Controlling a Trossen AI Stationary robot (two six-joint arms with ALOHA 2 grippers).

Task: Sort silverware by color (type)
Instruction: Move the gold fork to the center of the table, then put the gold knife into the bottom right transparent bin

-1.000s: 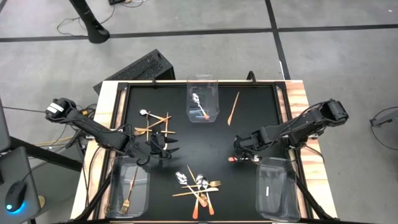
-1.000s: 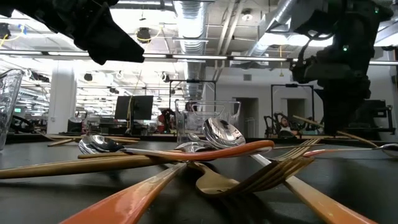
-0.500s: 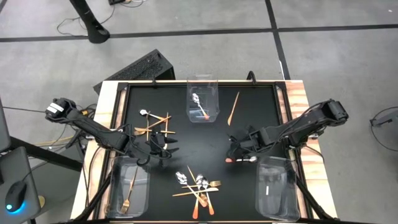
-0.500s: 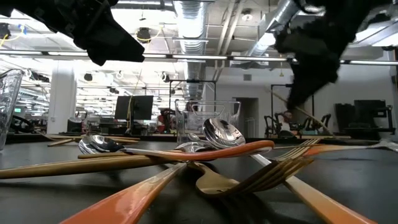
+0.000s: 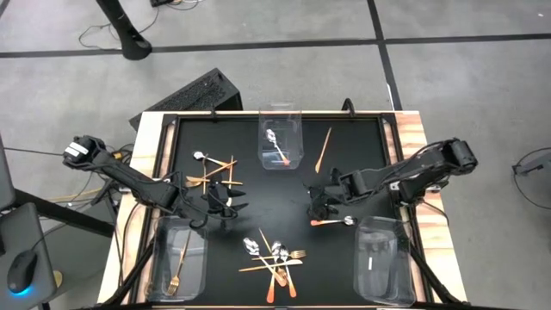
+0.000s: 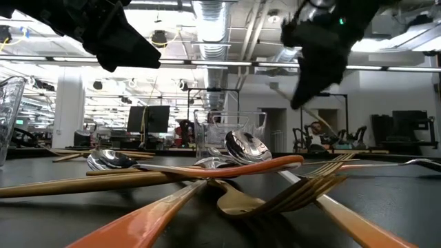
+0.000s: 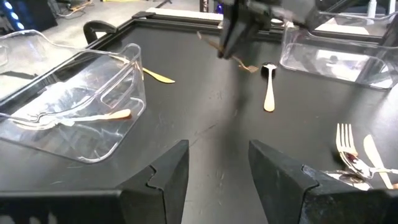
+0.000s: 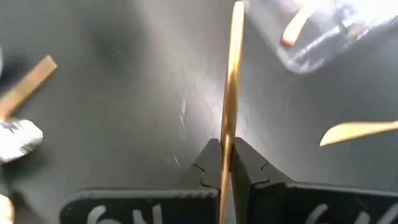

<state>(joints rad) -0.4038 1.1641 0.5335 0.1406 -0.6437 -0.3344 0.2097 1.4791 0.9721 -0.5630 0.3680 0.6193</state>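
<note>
Gold knife point(image 8: 231, 87), orange-handled spoon point(image 5: 331, 222), black table point(image 5: 353, 155).

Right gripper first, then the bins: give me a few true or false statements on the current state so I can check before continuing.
1. The right gripper is shut on a thin gold utensil. True.
2. The left gripper holds a fork. False: it is open and holds nothing.
3. The far middle bin contains a spoon with an orange handle. True.
4. The near left bin is empty. False: a gold fork lies in it.
5. A spoon lies on the mat near the right gripper. True.
</note>
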